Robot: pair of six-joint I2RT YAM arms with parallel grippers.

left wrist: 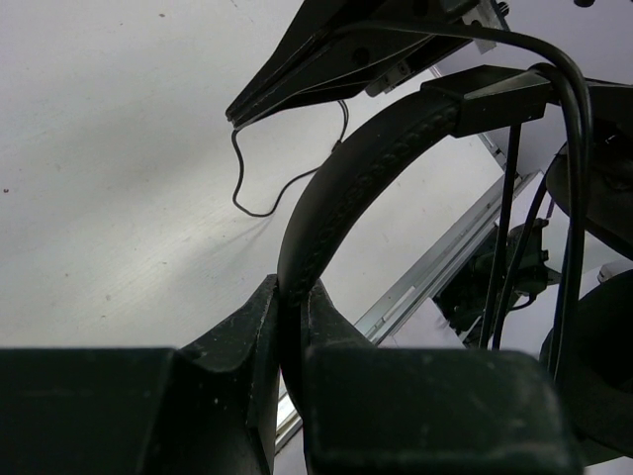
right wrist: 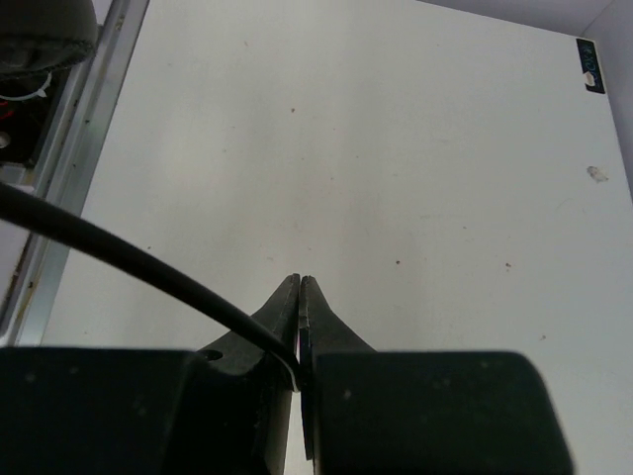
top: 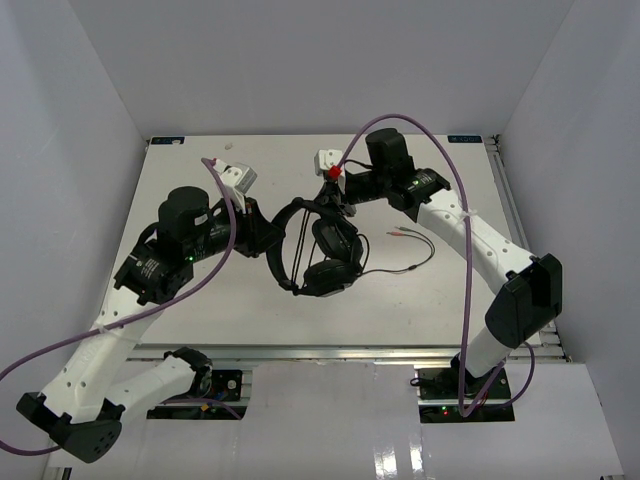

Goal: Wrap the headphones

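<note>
Black headphones point(top: 328, 275) hang between both arms. The left end effector point(left wrist: 294, 302) clenches the headband point(left wrist: 356, 178), seemingly to steady it, while the right end effector point(right wrist: 300, 289) pinches the cord point(right wrist: 119, 259), likely for winding. Plugs point(top: 400, 232) trail on the counter point(top: 200, 300) beside it.

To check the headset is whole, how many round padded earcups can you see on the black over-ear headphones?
2. On the black over-ear headphones, one round padded earcup lies near the centre of the top view. The other earcup is just below it in that view. Neither is hidden.
</note>
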